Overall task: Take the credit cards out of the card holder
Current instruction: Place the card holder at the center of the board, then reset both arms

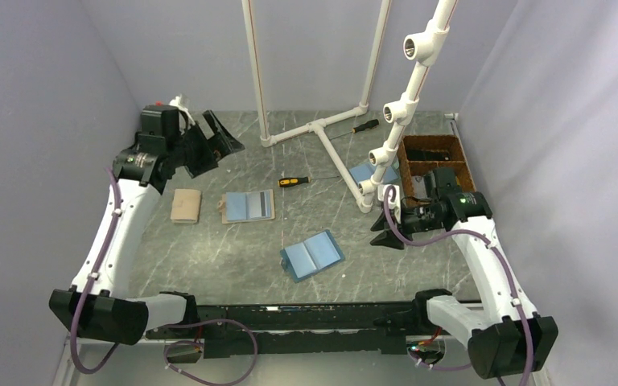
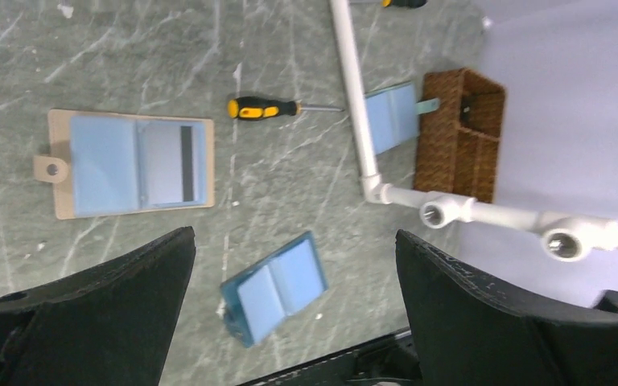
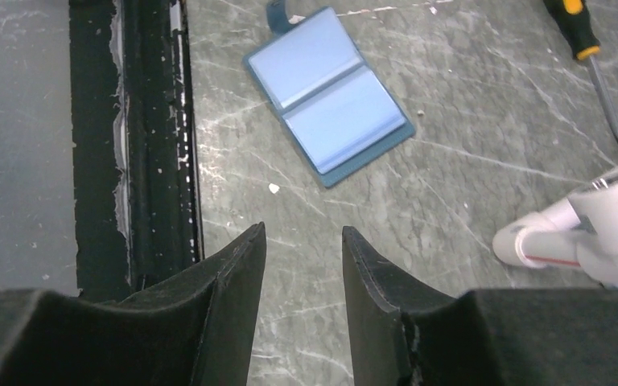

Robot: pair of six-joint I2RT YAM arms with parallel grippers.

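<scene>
With the left gripper (image 2: 294,239) spread wide and the right gripper (image 3: 303,232) slightly parted and empty, either may wrongly grab the all-blue bifold wallet (image 3: 328,95) instead of the tan-edged blue-grey card holder (image 2: 133,163), which lies open flat left of mid-table.

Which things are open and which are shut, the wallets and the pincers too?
card holder, open flat, a card in one pocket
light-blue bifold, open flat
small folded wallet, shut
left pincer, open wide, empty
right pincer, open a little, empty
</scene>
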